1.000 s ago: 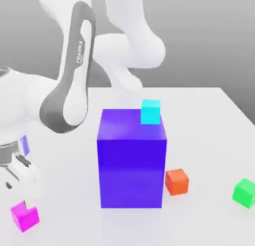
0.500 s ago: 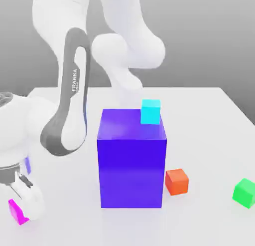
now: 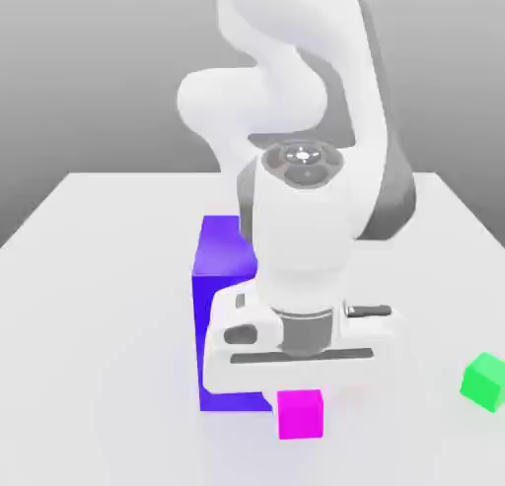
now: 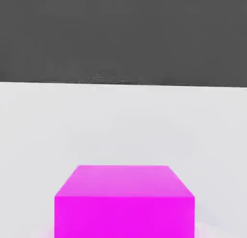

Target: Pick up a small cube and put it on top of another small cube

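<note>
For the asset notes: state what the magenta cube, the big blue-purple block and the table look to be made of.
Magenta cube: flat, matte, untextured colour with sharp edges, perhaps plastic or painted wood. Blue-purple block: smooth and slightly glossy, with soft light gradients on its faces, plastic-like. Table: smooth, satin pale grey, faintly mirroring the block's base. As renders, the materials stay open.

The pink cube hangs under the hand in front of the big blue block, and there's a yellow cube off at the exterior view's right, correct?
Not quite: that cube is green, not yellow, as the exterior view shows. The rest holds: the pink cube hangs under the hand, in front of the big blue block.
</note>
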Available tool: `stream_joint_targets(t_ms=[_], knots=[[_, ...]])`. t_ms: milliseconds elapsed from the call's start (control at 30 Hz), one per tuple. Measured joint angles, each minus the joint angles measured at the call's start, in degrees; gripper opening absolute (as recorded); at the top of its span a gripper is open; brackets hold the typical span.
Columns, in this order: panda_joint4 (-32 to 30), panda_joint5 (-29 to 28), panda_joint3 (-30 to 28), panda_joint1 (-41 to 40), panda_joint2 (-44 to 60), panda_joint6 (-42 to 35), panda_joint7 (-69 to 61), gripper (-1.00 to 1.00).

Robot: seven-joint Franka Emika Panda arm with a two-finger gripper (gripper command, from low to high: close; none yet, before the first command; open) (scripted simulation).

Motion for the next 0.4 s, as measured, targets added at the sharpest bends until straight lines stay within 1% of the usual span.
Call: stream_joint_targets(t_ms=[167, 233, 267, 300, 400], knots=[[-1.2, -4.0, 8.2, 8.4, -1.7, -0.3, -1.3, -1.00], [0.1, -8.4, 10.0, 12.9, 1.8, 1.8, 0.0, -1.00], [0.8, -11.0, 9.8, 15.2, 4.5, 3.5, 1.2, -1.00], [1.2, -12.7, 9.2, 16.7, 6.5, 5.0, 2.1, 1.00], [1.2, -12.7, 9.2, 16.7, 6.5, 5.0, 2.1, 1.00]])
